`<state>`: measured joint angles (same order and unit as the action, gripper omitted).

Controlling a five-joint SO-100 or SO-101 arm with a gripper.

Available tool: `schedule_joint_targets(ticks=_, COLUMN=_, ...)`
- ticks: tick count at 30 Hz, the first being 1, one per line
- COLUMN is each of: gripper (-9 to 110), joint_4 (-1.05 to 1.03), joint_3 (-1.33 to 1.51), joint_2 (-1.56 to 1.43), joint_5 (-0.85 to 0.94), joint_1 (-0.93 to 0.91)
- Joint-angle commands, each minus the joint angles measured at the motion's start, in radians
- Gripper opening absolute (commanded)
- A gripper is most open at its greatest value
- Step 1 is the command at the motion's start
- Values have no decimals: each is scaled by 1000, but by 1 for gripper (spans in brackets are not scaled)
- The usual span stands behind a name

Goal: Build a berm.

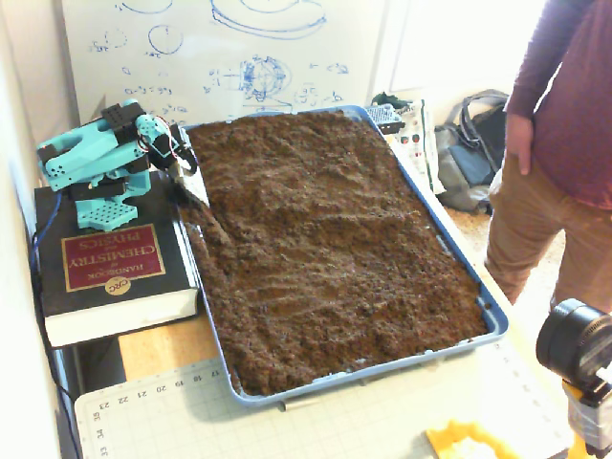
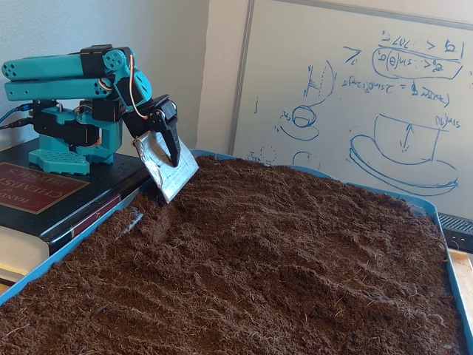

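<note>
High fixed view: stands above the near short end of the blue tray, looking down and along its length toward the whiteboard; far enough off to take in the whole tray, with the arm at upper left of the frame.
Low fixed view: sits just above the soil, close in, facing across it to the whiteboard; the arm is at upper left.
Shared: both fixed views hold the arm, its tool, the chemistry handbook, the soil and the whiteboard.
</note>
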<state>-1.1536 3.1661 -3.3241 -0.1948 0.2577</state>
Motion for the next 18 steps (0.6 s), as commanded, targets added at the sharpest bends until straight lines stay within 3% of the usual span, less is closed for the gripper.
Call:
schedule_joint_targets(ticks=1, gripper=1, joint_4=-3, joint_3=-23, joint_2=-34, joint_5=-11, joint_1=-2)
schedule_joint_targets(ticks=18, gripper=1, joint_4=6, joint_3=-31, joint_2=-23, joint_5=-8, joint_1=2)
